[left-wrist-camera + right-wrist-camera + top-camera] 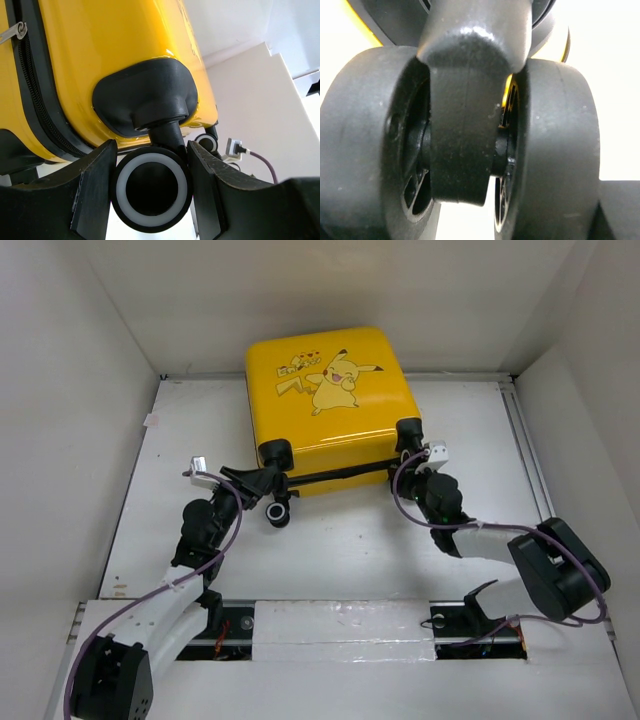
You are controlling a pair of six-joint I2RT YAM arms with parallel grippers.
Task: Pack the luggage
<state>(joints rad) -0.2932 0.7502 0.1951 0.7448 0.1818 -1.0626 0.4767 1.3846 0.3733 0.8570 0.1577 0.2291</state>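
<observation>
Yellow luggage; left arm forward, left tool clamping left wheel; right arm folded inward, right tool clamping right wheel.

The table is seen whole from above and behind the arm bases, which are kept at the bottom edge; the luggage is taken in from well apart. The left wrist view is aimed along its own fingers and up the yellow shell, very near the left wheel; the right wrist view is filled by the right wheel. Both wheels are shared with the top view, at the case's near edge.
</observation>
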